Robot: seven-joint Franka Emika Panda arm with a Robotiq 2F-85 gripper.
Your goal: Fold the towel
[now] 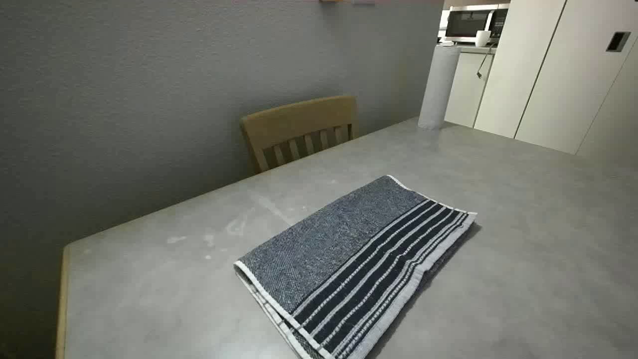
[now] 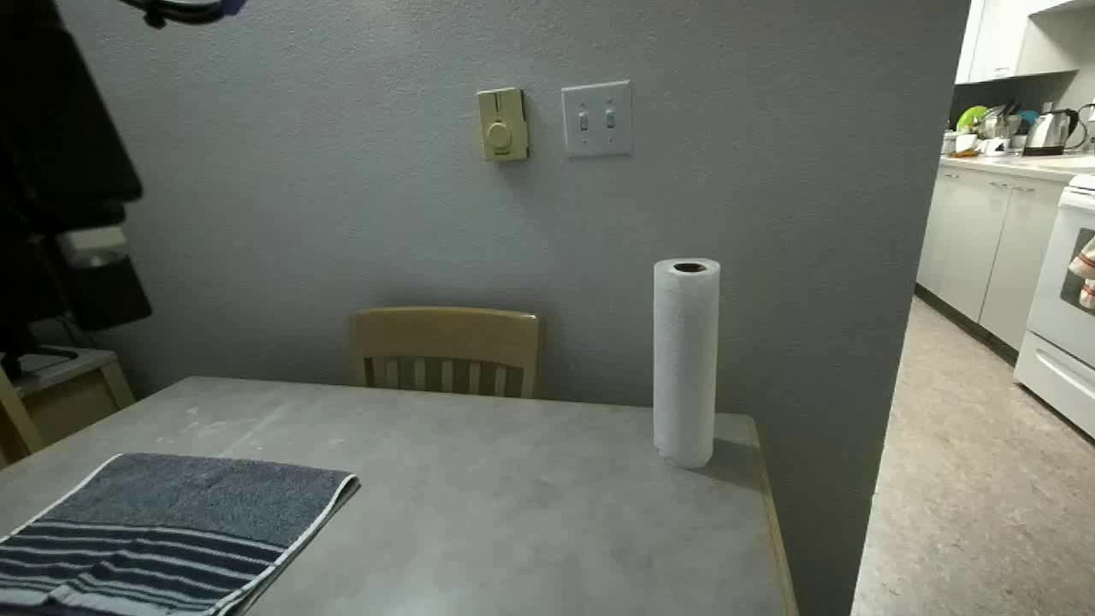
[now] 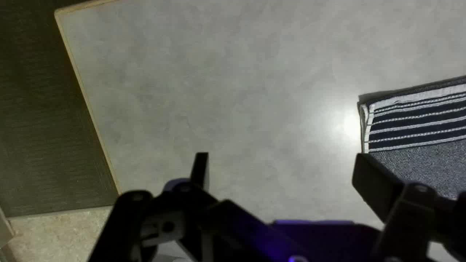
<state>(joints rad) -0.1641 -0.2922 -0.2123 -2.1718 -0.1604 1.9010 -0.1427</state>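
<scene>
Big grey table stretching out here, and on it lies the towel, flat, stripes up, looking doubled over at least once: a lower layer peeks out beyond the striped edge, and the short side shows a slim gap between layers. How will it handle? Light, soft and floppy, I'd say, not slippery, nothing to break, and bound to sag wherever it isn't held. So pinch near a corner, all layers together, then lift it over; grab the top layer alone and the fold may come undone! Now the gripper, up over the table, off the towel's short side, fingers spread well apart, nothing held. One fingertip crosses the towel in the wrist view, overlap rather than contact by my reading. Down to the white trim, a handy line to aim for. And lettering? None I can read: not on the towel, not on the switch plate, not on the wall dial.
</scene>
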